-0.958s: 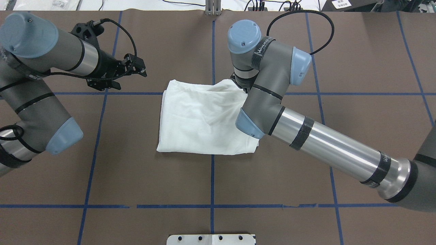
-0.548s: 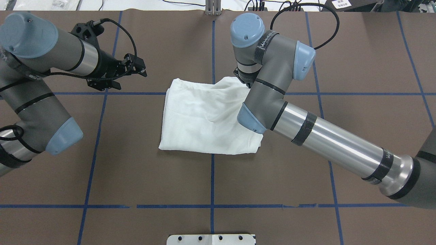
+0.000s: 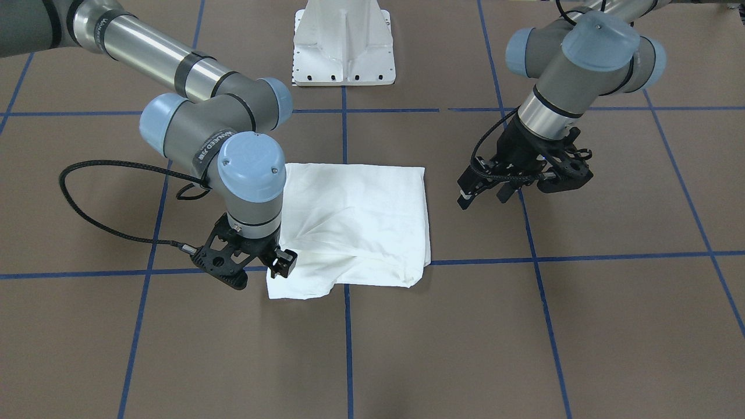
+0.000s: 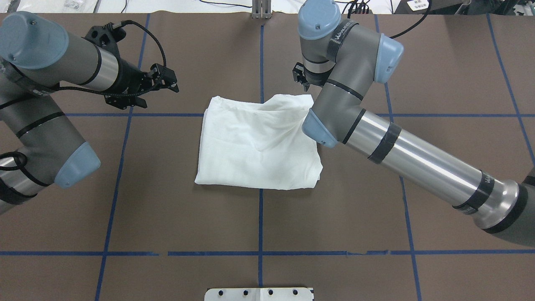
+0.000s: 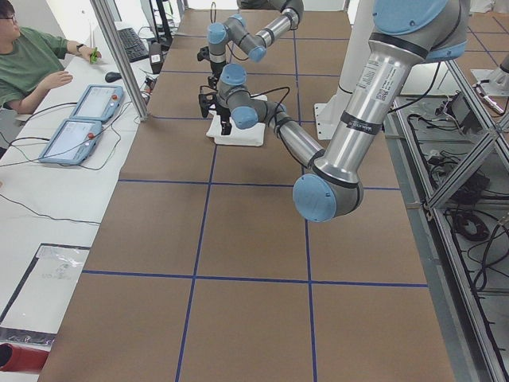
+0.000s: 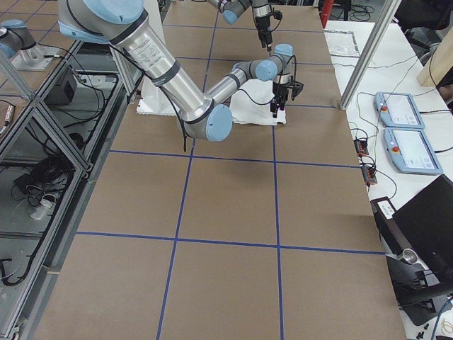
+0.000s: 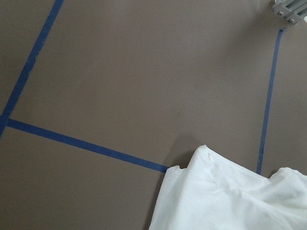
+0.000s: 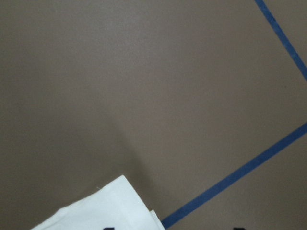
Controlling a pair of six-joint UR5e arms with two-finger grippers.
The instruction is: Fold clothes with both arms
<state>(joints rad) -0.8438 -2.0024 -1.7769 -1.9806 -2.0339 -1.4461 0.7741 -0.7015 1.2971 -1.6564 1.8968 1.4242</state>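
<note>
– T-shirt [image 4: 255, 146] first: where does it lie?
– Middle of the tabletop [image 4: 167, 200], white, folded to a rough rectangle over a crossing of blue tape lines [image 4: 260, 221]. Its corner at 1 o'clock, seen from overhead, is rumpled.
– And the right hand [image 4: 300, 77]?
– Just beyond that same corner, at 1 o'clock from the T-shirt, hovering off the cloth. Fingers spread apart, gripping nothing; its wrist camera looks down on a corner of the fabric.
– The left hand [image 4: 167, 81]?
– Out at 10 o'clock, well apart from the T-shirt. Fingers parted too, empty.
</note>
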